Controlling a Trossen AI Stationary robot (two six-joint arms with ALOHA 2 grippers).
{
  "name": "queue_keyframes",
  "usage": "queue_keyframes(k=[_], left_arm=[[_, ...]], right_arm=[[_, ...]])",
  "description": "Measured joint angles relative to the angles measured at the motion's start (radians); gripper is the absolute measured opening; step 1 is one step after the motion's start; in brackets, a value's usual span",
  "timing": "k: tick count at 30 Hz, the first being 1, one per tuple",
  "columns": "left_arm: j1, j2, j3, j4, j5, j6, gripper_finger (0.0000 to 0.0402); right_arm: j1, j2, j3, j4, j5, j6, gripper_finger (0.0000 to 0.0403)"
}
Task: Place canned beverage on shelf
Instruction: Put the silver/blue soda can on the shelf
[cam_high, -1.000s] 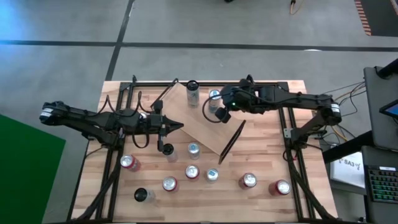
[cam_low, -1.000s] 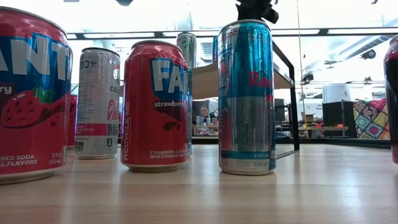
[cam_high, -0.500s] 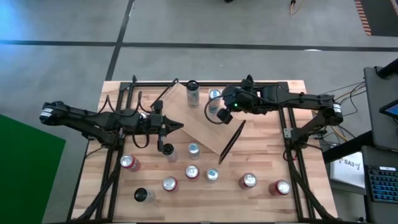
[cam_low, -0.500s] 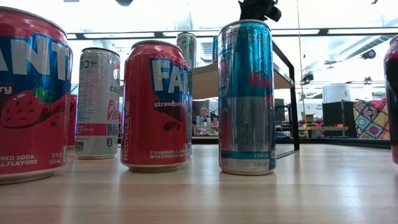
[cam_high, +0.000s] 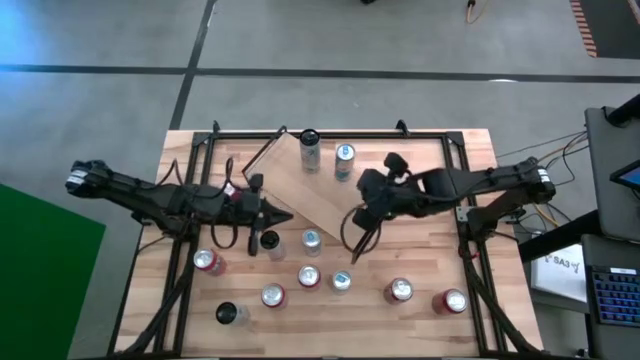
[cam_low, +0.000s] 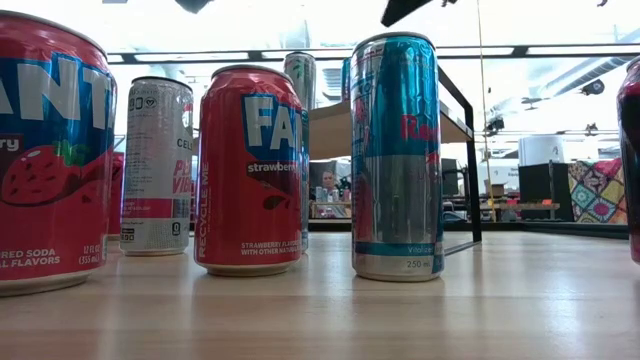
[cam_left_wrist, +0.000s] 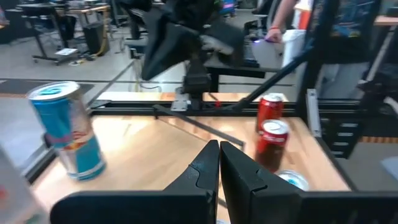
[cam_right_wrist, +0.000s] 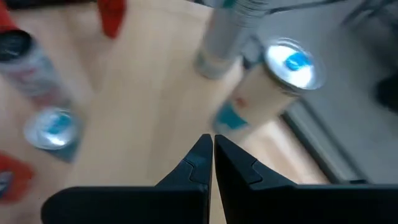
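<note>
The shelf (cam_high: 312, 196), a light-wood plank with thin black end frames, stands askew on the far middle of the table. Two cans stand upright on it: a silver one (cam_high: 310, 148) and a blue-topped one (cam_high: 345, 160). Several more cans stand on the tabletop toward the near edge, among them a blue can (cam_high: 311, 239) and a red can (cam_high: 309, 277). My left gripper (cam_high: 288, 214) hovers shut over the shelf's left near edge, pointing right. My right gripper (cam_high: 354, 221) hovers shut over the shelf's near right end. Neither holds anything.
Red cans (cam_high: 399, 290) (cam_high: 453, 301) stand near the right front, another red can (cam_high: 207, 262) and a dark-topped can (cam_high: 228, 313) at the left front. Black arm frames run along both table sides. In the low view, large cans (cam_low: 248, 170) (cam_low: 396, 155) stand in front of the shelf (cam_low: 335, 128).
My right gripper has swung from above the two cans at the shelf's far side toward the table's near edge, staying shut, and now hangs over the shelf's near right end. The cans on the shelf have stayed where they were.
</note>
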Motion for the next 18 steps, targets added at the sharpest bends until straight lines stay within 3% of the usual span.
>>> queue_keyframes(k=[4, 7, 12, 18], left_arm=[[-0.039, 0.0, 0.0, 0.016, 0.0, 0.0, 0.0], [-0.047, 0.0, 0.0, 0.02, -0.001, 0.001, 0.0], [-0.046, -0.002, 0.0, 0.029, -0.007, 0.039, 0.0], [-0.046, -0.007, 0.0, 0.035, -0.072, 0.084, 0.0]], right_arm=[[-0.04, 0.0, -0.006, -0.109, 0.093, 0.045, 0.0009], [-0.125, -0.007, -0.014, -0.141, 0.085, 0.037, 0.0009], [-0.301, -0.032, -0.026, -0.088, -0.048, -0.079, 0.0009], [-0.482, -0.061, -0.076, 0.128, -0.221, -0.24, 0.0009]])
